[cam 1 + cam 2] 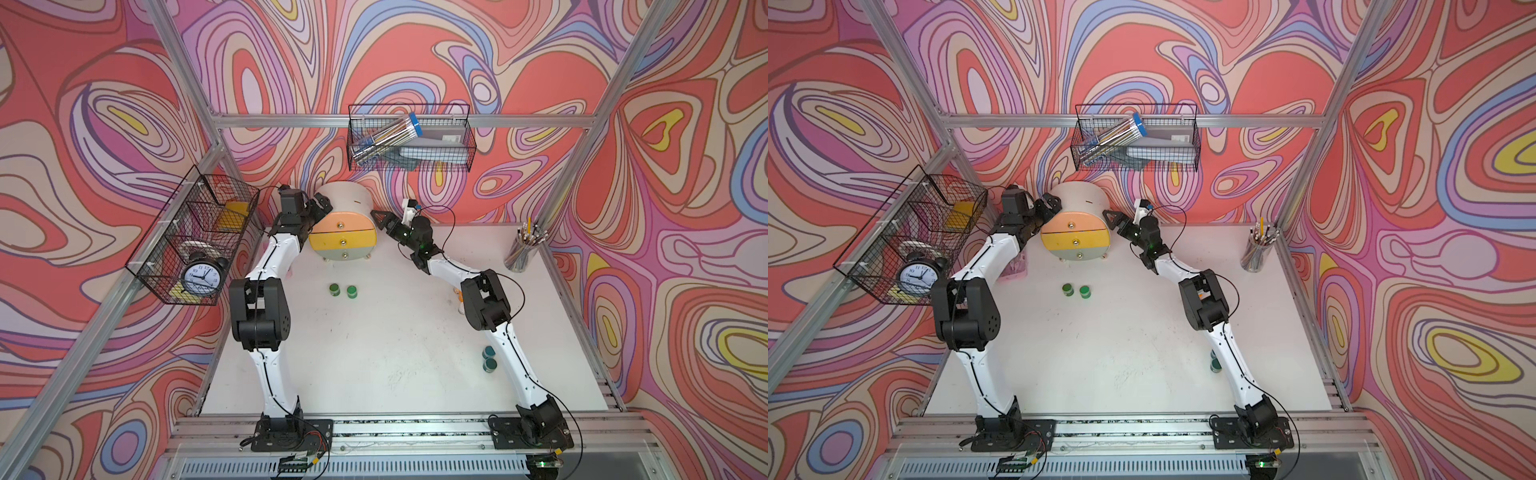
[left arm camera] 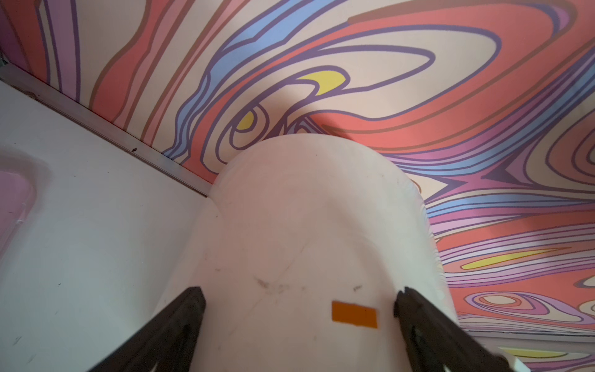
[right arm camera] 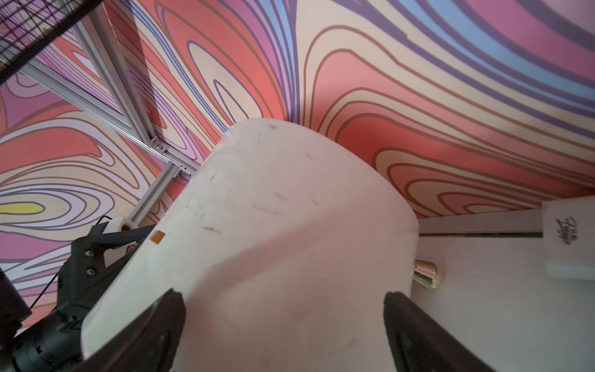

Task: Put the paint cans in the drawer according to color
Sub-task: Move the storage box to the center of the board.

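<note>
The cream arch-shaped chest of peach, yellow and grey-green drawers (image 1: 343, 235) stands at the back of the white table (image 1: 395, 332): rigid, likely light; pull by a gold knob (image 1: 343, 241). Your left gripper (image 2: 299, 298) and right gripper (image 3: 283, 301) flank it, open, empty. Two green jars (image 1: 334, 289) sit near its front.

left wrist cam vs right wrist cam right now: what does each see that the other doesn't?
Left wrist only: a pink translucent thing on the table.
Right wrist only: the left gripper at the drawer's other side, a gold foot under it, a wire basket corner, a white object with script lettering.
Both: the drawer's cream top, its orange sticker, the swirl-patterned wall, and each camera's own open jaws flanking the drawer.
</note>
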`<state>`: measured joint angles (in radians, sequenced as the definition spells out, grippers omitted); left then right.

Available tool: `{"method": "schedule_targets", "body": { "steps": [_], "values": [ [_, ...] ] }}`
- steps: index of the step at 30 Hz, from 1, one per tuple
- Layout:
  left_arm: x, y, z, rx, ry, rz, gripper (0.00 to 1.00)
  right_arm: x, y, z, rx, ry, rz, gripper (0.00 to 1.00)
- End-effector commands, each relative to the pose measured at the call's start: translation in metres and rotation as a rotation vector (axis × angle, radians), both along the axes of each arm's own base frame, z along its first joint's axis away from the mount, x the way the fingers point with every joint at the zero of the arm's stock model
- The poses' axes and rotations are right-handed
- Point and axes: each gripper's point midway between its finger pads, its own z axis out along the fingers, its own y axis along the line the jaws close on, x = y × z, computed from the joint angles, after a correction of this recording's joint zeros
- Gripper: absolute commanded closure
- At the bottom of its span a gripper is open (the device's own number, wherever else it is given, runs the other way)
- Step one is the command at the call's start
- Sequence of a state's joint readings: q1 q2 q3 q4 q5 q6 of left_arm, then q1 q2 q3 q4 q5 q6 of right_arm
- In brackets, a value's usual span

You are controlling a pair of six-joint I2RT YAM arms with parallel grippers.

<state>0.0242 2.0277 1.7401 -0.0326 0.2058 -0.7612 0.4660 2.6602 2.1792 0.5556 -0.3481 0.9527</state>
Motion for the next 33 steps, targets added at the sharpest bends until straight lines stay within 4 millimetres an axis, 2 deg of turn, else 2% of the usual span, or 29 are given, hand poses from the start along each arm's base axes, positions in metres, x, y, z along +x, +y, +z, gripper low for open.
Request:
{"method": "schedule_targets", "body": {
  "steps": [1, 5, 8, 13, 19, 22, 26, 33],
  "values": [
    [-0.019, -0.054, -0.071, -0.139, 0.213, -0.161, 0.01, -0.03, 0.031, -0.001, -0.003, 0.011, 0.099, 0.02],
    [-0.029, -0.075, -0.069, -0.15, 0.222, -0.218, 0.01, -0.051, 0.022, 0.013, 0.043, 0.01, 0.11, 0.02],
    [-0.037, -0.084, -0.07, -0.155, 0.236, -0.238, 0.01, -0.064, 0.016, 0.014, 0.03, 0.017, 0.115, 0.02],
    [-0.053, -0.104, -0.075, -0.178, 0.267, -0.287, 0.01, -0.077, 0.016, 0.019, 0.006, 0.034, 0.157, 0.02],
    [-0.077, -0.134, -0.064, -0.161, 0.269, -0.353, 0.01, -0.098, 0.011, 0.037, 0.06, 0.052, 0.203, 0.02],
    [-0.089, -0.146, -0.058, -0.149, 0.267, -0.377, 0.01, -0.113, 0.001, 0.042, 0.049, 0.06, 0.188, 0.02],
    [-0.105, -0.167, -0.055, -0.134, 0.272, -0.423, 0.01, -0.13, -0.018, 0.04, 0.022, 0.097, 0.14, 0.02],
    [-0.142, -0.193, -0.065, -0.085, 0.3, -0.474, 0.01, -0.165, -0.037, 0.032, -0.02, 0.149, 0.144, 0.02]
  ]
}}
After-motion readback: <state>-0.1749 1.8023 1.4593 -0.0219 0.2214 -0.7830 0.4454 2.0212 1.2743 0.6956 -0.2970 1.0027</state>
